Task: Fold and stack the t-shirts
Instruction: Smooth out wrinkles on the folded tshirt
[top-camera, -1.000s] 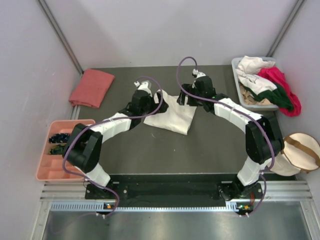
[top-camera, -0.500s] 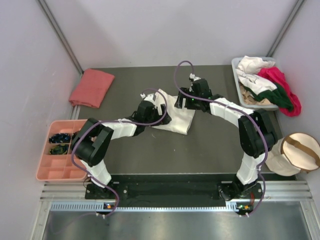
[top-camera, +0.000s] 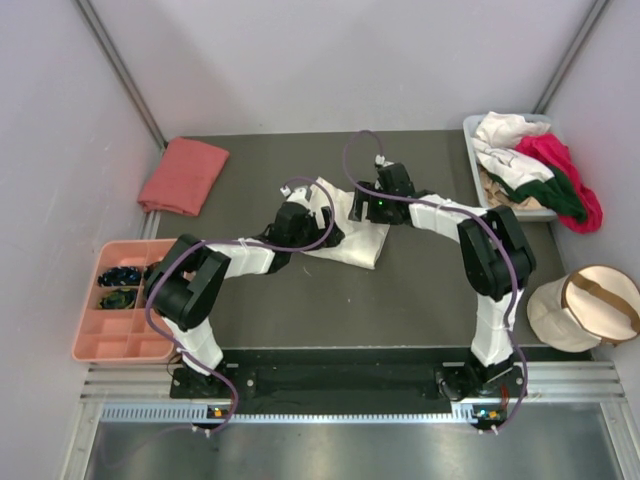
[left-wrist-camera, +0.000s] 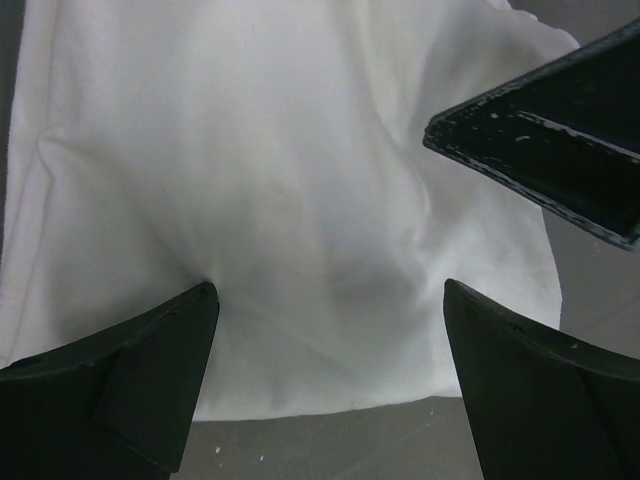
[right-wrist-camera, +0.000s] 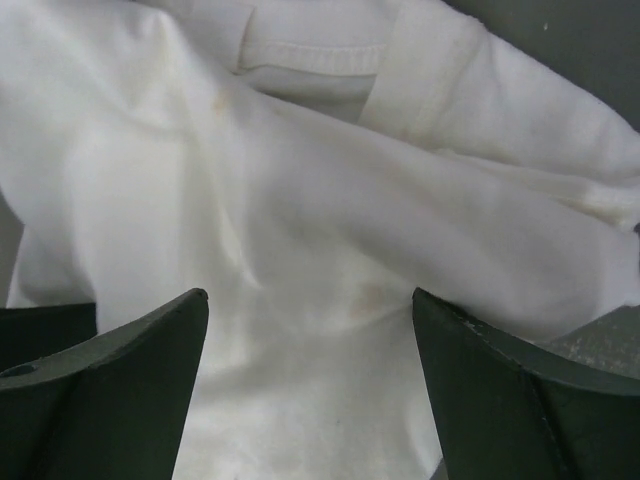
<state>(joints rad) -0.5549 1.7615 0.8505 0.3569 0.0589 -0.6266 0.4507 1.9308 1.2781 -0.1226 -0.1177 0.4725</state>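
A cream-white t-shirt (top-camera: 358, 240) lies folded on the dark mat in the middle of the table. My left gripper (top-camera: 322, 222) is low over its left part, open, and both fingertips (left-wrist-camera: 190, 310) rest on the cloth (left-wrist-camera: 300, 190) near its hem. My right gripper (top-camera: 363, 207) is open over the shirt's far edge, fingers set down on the fabric (right-wrist-camera: 300, 200) just below the collar (right-wrist-camera: 310, 55). One right finger (left-wrist-camera: 550, 130) shows in the left wrist view. A salmon-pink t-shirt (top-camera: 183, 175) lies folded at the far left.
A grey bin (top-camera: 478, 190) at the far right holds white, magenta and dark green shirts (top-camera: 535, 170) that hang over its rim. A round beige pouch (top-camera: 590, 305) sits at the right edge. A pink compartment tray (top-camera: 95, 345) stands off the mat on the left.
My left gripper moved down onto the cream shirt. The right gripper came down over the shirt's far edge. Both stayed open.
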